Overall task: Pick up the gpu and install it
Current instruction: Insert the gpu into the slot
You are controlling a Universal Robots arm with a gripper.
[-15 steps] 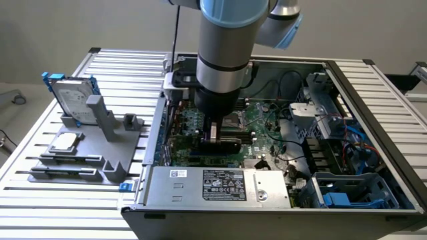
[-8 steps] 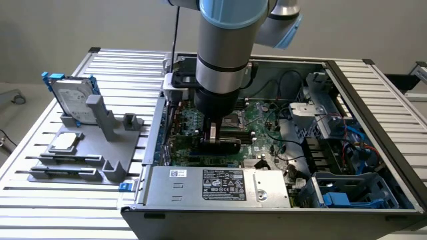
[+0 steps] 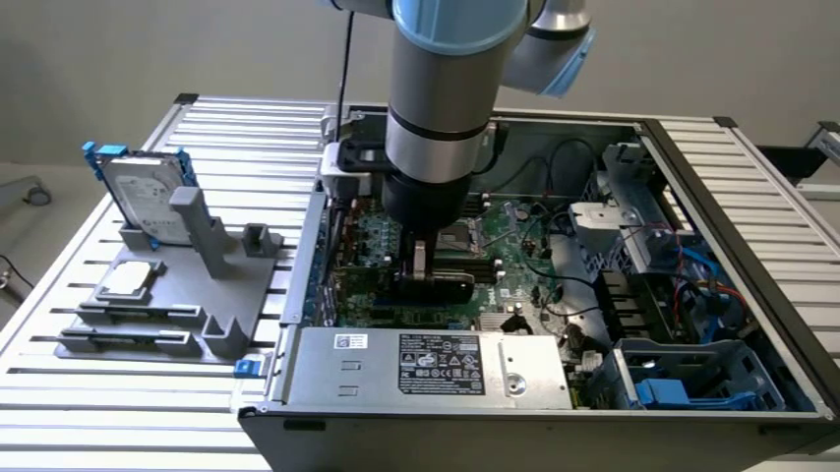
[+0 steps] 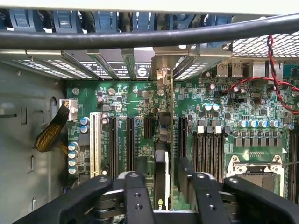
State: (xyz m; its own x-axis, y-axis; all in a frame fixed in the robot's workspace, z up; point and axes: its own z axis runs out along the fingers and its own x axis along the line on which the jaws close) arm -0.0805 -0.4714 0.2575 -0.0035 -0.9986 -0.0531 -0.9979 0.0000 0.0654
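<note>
Wrist view: the gpu [image 4: 162,140], thin, green and black, stands edge-on over the motherboard [image 4: 219,116] slots, between the opening fingers of the gripper [image 4: 161,179]. Its long axis runs along the slots, with the silver bracket [image 4: 162,74] at the end away from the gripper.

The arm [image 3: 440,118] above the gripper [image 3: 426,279] is a smooth silver-grey tube ringed by a thin black band, with pale blue caps [image 3: 459,20] on the joints higher up. Directly above the gripper sits a black cylindrical body [image 3: 423,202]. A small grey-and-black block [image 3: 349,162] is mounted beside it, with a thin black cable [image 3: 345,59] running upward. In the wrist view, the gripper [image 4: 166,176] has matt black, blocky fingers [image 4: 136,198] with rounded ends, dotted with small round screw holes.
</note>
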